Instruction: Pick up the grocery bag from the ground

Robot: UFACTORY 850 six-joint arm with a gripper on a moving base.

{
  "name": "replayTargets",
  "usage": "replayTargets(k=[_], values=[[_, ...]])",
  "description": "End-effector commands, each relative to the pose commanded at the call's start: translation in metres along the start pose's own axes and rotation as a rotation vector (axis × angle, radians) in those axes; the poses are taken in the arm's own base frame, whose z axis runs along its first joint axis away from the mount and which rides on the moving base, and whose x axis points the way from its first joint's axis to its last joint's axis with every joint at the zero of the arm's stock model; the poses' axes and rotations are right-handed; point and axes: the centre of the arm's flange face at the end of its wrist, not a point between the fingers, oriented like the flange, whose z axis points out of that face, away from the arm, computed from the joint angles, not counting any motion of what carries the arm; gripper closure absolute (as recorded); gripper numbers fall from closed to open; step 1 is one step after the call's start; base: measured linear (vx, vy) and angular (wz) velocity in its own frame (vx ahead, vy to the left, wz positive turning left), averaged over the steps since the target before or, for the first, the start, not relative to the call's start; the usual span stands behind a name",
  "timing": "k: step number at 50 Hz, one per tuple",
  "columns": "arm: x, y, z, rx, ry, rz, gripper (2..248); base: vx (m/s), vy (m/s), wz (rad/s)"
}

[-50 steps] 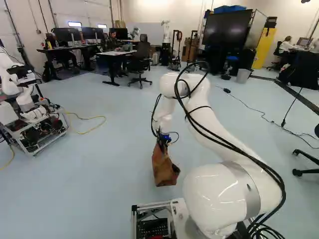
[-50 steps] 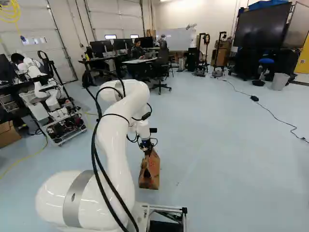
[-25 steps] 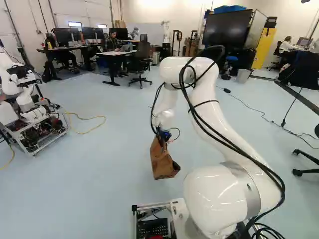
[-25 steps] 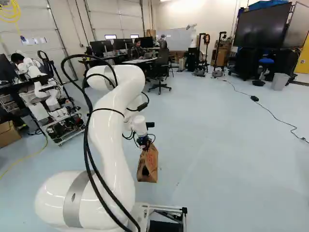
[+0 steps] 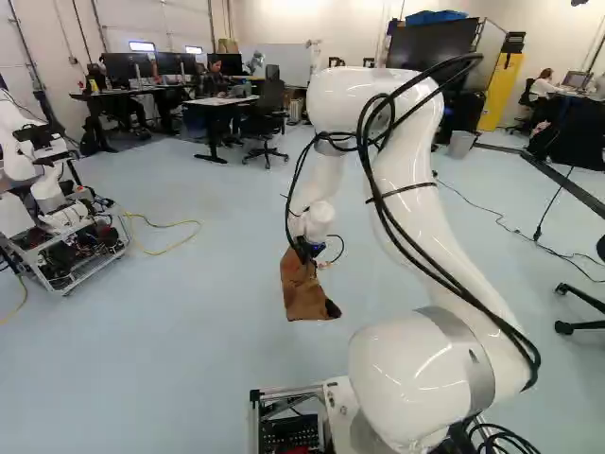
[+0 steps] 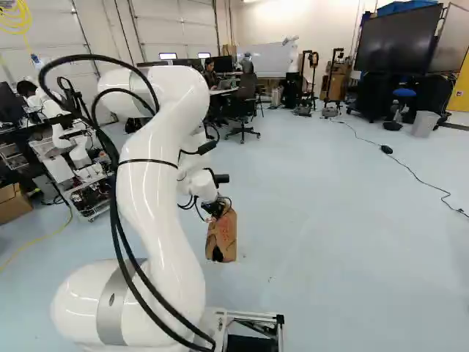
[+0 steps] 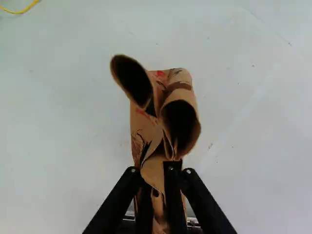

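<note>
Wrist view is showing the gripper (image 7: 160, 171) pinching the grocery bag (image 7: 141, 116) hanging beneath it, the pickup seemingly nearing completion and next needing steady holding.

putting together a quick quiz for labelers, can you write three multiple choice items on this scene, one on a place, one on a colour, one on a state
1. Where is the grey bin in the right base view?
A) at the left edge
B) towards the right
C) beside the paper bag

2. What colour is the floor cable beside another robot, at the left of the left base view?
A) yellow
B) red
C) green

3. What state is the gripper in?
A) open, with nothing in it
B) open above the bag
C) shut on the bag

Key:
1 B, it stands below the big dark screen
2 A, its loop shows yellow against the pale floor
3 C, the wrist view shows brown paper pinched between the fingers
</note>
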Motion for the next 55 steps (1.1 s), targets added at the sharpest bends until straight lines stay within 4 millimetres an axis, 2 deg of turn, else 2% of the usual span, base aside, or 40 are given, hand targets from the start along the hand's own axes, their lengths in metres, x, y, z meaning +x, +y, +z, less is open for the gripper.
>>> replayTargets(k=[29,55], values=[[-0.028,-0.015,-0.11,0.022,0.282,-0.033,225,0.0,0.0,0.0],[-0.071,-0.019,-0.206,0.046,0.561,-0.05,225,0.0,0.0,0.0]])
